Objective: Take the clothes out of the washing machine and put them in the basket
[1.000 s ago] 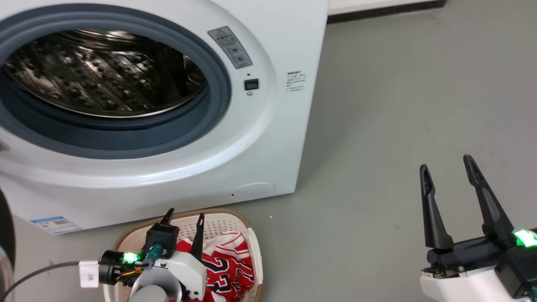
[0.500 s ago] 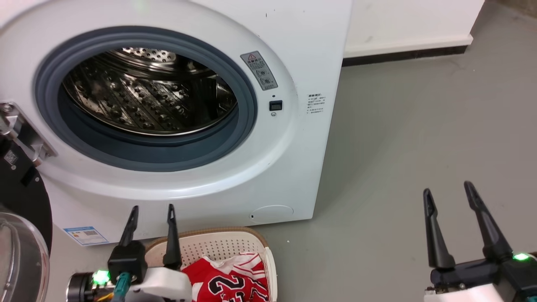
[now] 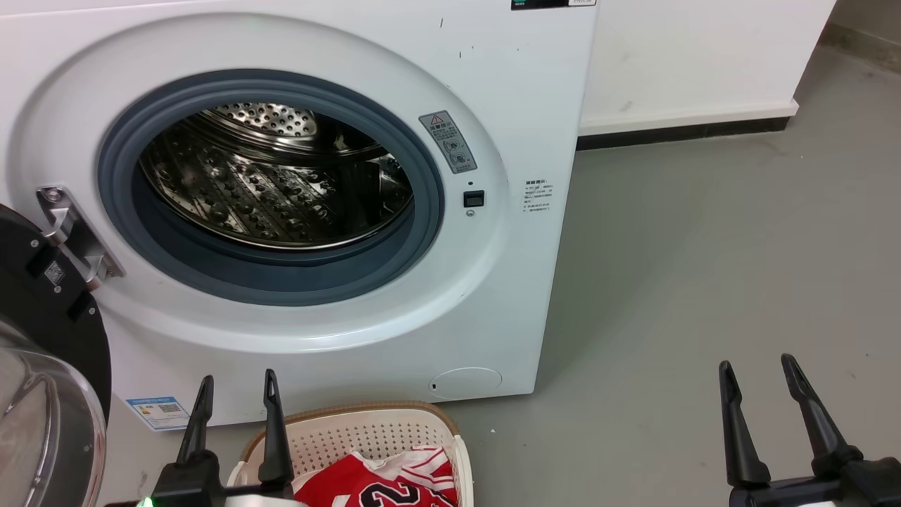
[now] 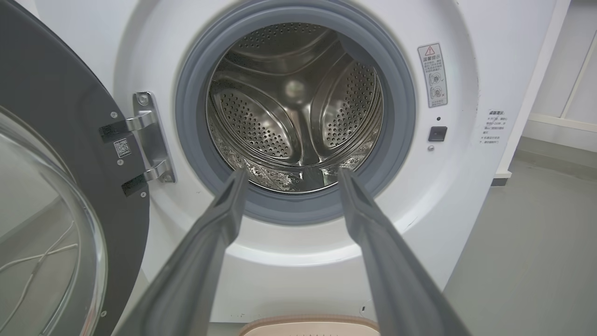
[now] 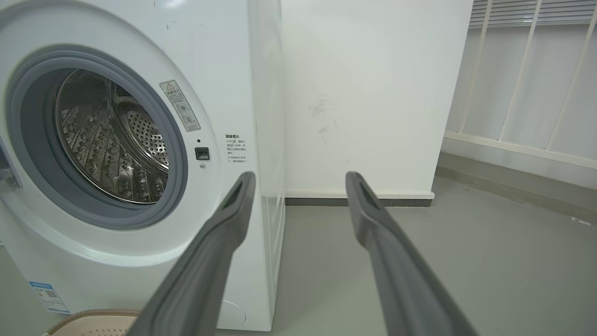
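A large white washing machine (image 3: pixel 493 296) takes up the left and centre of my head view, standing on a grey floor (image 3: pixel 704 267) with a white wall (image 3: pixel 690 56) behind it to the right. Its black-framed glass door (image 3: pixel 42 310) is swung wide open at the far left and hangs from a metal hinge (image 3: pixel 74 232). The round porthole is ringed by a grey rubber seal (image 3: pixel 267 285). Through it I see the perforated steel drum (image 3: pixel 274 183), shiny, with raised ribs.

On the floor just in front of the machine's base, at the bottom of my head view, sits the cream basket (image 3: pixel 352 410) with its brown woven-look rim. The clothes (image 3: pixel 380 482) lie inside it: red jersey fabric with a black number outlined in white and red-and-white striped trim. The picture's bottom edge cuts off the lower part of both.

My left gripper (image 3: pixel 238 377) is at the lower left, fingers pointing up towards the machine, with one finger crossing the basket's left rim in the picture. The fingers stand spread apart with nothing between them. In the left wrist view they aim at the lower edge of the porthole.

My right gripper (image 3: pixel 756 361) is at the lower right, over bare floor, well apart from the basket. Its fingers are also parted and hold nothing.

A small warning sticker (image 3: pixel 448 141) sits to the right of the porthole.
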